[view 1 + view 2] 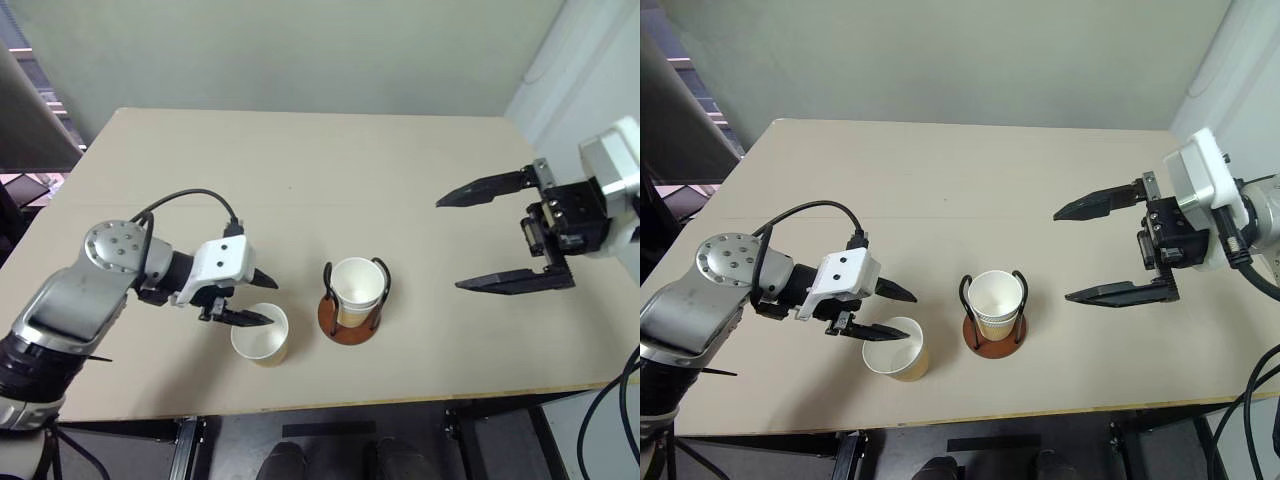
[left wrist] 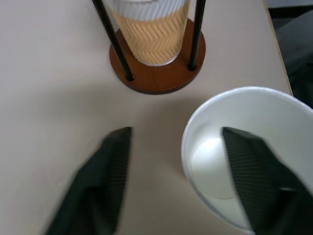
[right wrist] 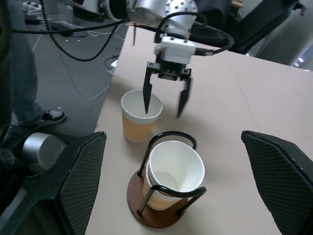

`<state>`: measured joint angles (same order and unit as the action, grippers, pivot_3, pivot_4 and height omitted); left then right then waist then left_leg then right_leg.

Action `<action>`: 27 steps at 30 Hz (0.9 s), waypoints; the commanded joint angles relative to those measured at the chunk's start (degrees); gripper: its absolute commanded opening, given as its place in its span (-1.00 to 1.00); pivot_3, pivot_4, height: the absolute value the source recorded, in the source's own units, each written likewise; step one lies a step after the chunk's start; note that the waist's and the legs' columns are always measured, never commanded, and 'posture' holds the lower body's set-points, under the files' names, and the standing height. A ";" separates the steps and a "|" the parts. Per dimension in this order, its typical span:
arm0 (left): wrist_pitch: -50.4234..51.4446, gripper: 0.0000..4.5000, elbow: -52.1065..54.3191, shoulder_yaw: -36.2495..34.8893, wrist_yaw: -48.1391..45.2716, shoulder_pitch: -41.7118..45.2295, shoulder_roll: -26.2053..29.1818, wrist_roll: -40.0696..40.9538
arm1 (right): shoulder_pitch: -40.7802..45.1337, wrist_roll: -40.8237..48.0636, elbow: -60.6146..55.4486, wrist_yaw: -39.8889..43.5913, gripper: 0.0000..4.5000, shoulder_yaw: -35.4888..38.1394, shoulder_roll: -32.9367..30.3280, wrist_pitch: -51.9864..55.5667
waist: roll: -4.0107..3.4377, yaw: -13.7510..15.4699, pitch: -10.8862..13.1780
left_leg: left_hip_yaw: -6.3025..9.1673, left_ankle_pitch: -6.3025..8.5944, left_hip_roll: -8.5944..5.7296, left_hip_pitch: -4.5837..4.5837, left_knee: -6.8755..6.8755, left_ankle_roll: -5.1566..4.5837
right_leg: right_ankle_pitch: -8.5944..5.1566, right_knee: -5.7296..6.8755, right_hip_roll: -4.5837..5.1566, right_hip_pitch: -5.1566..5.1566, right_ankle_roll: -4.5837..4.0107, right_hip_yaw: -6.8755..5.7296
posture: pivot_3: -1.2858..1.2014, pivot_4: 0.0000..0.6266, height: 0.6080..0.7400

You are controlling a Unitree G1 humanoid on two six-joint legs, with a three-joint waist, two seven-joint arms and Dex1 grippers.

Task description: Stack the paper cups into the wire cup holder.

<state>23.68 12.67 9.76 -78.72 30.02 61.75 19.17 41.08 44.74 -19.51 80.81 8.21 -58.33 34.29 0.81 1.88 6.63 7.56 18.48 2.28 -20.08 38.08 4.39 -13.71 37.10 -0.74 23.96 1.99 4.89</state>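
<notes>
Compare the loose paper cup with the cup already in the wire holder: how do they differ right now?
The loose paper cup stands on the bare table; the cup in the holder sits on the wire holder's wooden base between its black loops. The left tool hovers above the loose cup's rim, one finger over the opening; nothing touches the held cup, and the right tool is off to the side, open. Both are upright, white inside, tan outside.

Wire cup holder (image 2: 157, 73) cropped at the frame edge in the left wrist view, loop tops and nested cup rim lost. Loose paper cup (image 2: 254, 161) there cut off along two edges, one black finger (image 2: 254, 181) hiding part of its white interior, the other finger (image 2: 100, 188) smeared with blur. Number of cups stacked inside the holder impossible to tell
</notes>
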 commanded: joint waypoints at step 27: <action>-5.07 -0.97 -15.76 -3.57 -9.34 26.26 -9.54 4.08 | -2.34 -1.14 -0.01 -2.55 1.00 3.74 -3.39 -2.95 | 0.01 0.40 -0.01 | 0.02 0.02 -0.01 -0.11 0.15 -0.05 | 0.16 -0.12 0.01 -0.01 0.29 0.01 | 0.03 -0.52 1.00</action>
<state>20.66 -1.65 6.67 -87.12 53.37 52.61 23.85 38.50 43.58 -18.54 78.94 9.44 -60.67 32.03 0.82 2.28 6.63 7.61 18.50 2.26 -20.20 38.26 4.32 -13.53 36.98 -0.72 23.94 2.30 4.90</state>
